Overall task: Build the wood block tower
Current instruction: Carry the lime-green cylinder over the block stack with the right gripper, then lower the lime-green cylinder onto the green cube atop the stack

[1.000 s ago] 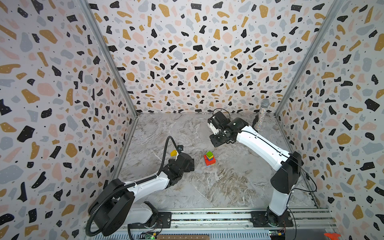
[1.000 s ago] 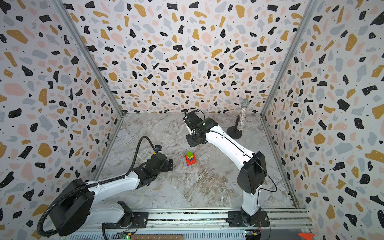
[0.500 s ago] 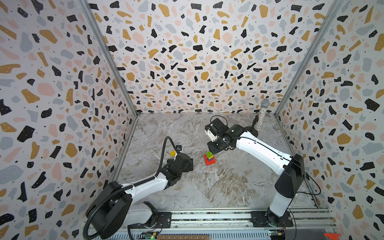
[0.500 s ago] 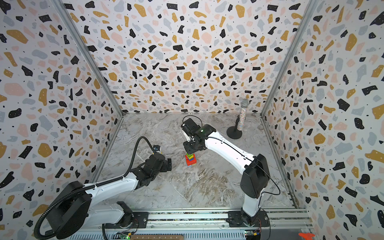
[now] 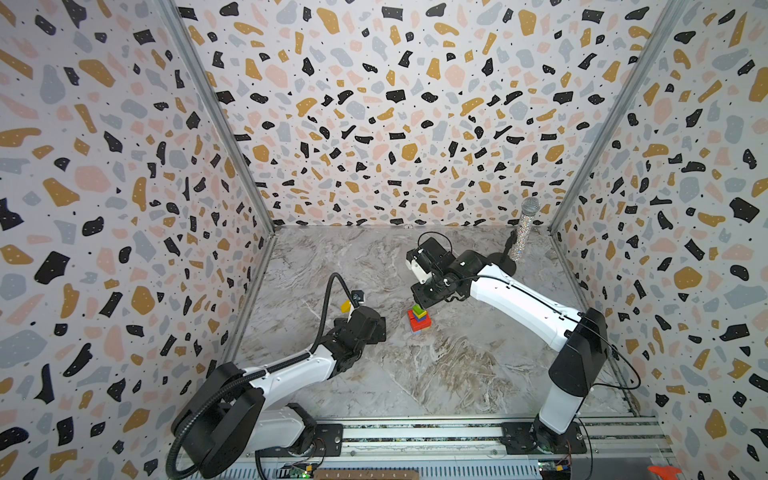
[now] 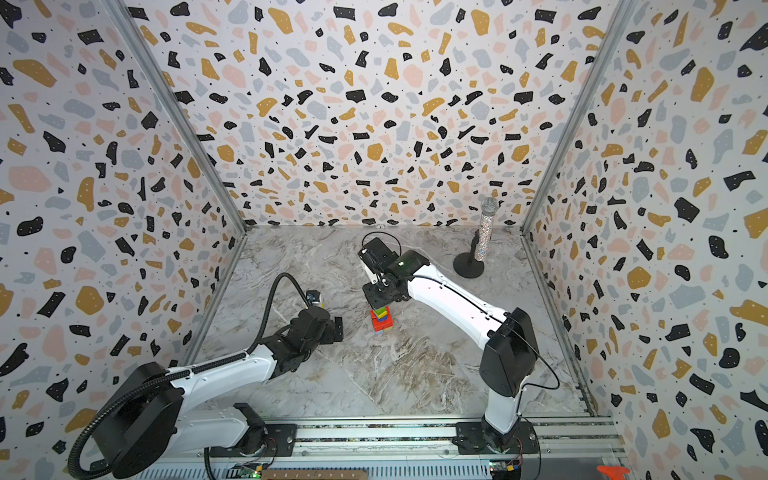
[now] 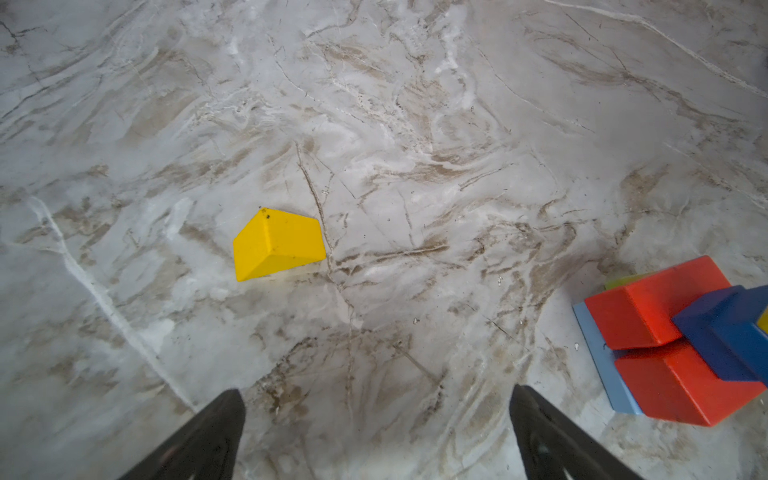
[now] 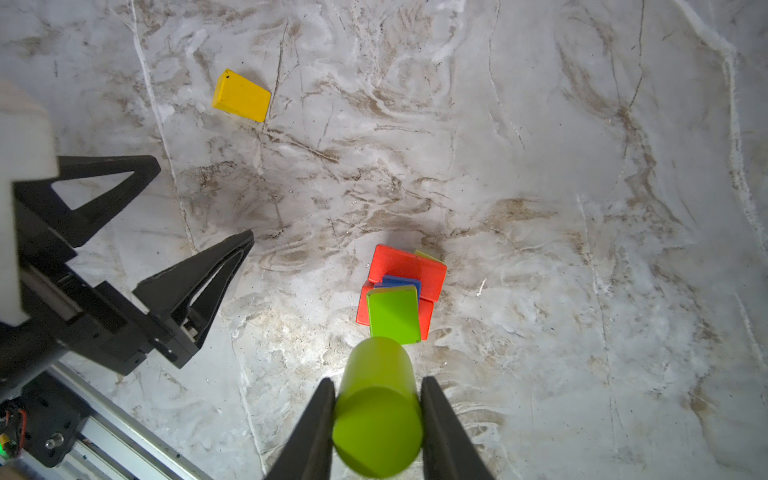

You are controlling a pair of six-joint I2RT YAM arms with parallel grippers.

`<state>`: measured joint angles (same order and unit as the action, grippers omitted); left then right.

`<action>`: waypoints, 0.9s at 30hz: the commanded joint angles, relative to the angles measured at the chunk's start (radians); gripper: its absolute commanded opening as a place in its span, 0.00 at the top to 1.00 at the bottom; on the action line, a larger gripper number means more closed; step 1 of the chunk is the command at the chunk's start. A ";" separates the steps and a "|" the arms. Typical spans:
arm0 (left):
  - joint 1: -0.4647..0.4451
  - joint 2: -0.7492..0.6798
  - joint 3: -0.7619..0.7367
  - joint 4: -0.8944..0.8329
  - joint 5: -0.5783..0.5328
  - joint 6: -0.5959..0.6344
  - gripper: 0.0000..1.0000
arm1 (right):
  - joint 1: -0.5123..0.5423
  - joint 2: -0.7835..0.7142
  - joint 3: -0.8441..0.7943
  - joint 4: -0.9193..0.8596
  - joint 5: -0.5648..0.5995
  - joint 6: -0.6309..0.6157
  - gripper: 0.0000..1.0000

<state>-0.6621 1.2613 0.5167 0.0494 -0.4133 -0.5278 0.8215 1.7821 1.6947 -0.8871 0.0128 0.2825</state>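
Note:
The tower (image 5: 419, 320) (image 6: 382, 321) stands mid-floor: a light blue slab, red bricks (image 7: 660, 320), a blue block and a green block (image 8: 392, 313) on top. My right gripper (image 8: 378, 380) (image 5: 424, 299) is shut on a lime green cylinder (image 8: 376, 415) and hangs right over the tower's top. Whether the cylinder touches the top block I cannot tell. A loose yellow block (image 7: 276, 245) (image 8: 241, 96) (image 5: 345, 306) lies on the floor left of the tower. My left gripper (image 7: 376, 390) (image 8: 203, 199) is open and empty, low between the yellow block and the tower.
A glittery silver microphone (image 5: 523, 232) (image 6: 485, 232) on a black round stand (image 6: 468, 270) stands at the back right. Terrazzo-patterned walls close in three sides. A metal rail (image 5: 415, 434) with the arm bases runs along the front.
My right gripper has carried the green cylinder forward from the back of the floor to a spot over the tower. The left arm has shifted only slightly.

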 commanded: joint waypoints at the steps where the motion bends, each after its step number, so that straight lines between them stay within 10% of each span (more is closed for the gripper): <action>1: 0.006 -0.013 -0.014 0.014 -0.018 -0.001 0.00 | 0.005 0.004 -0.004 0.009 0.008 0.003 0.72; 27: 0.011 0.010 -0.010 0.023 -0.001 0.000 0.00 | -0.002 0.065 0.010 0.017 0.036 -0.026 0.72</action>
<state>-0.6563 1.2644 0.5167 0.0498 -0.4088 -0.5282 0.8211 1.8477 1.6947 -0.8631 0.0341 0.2661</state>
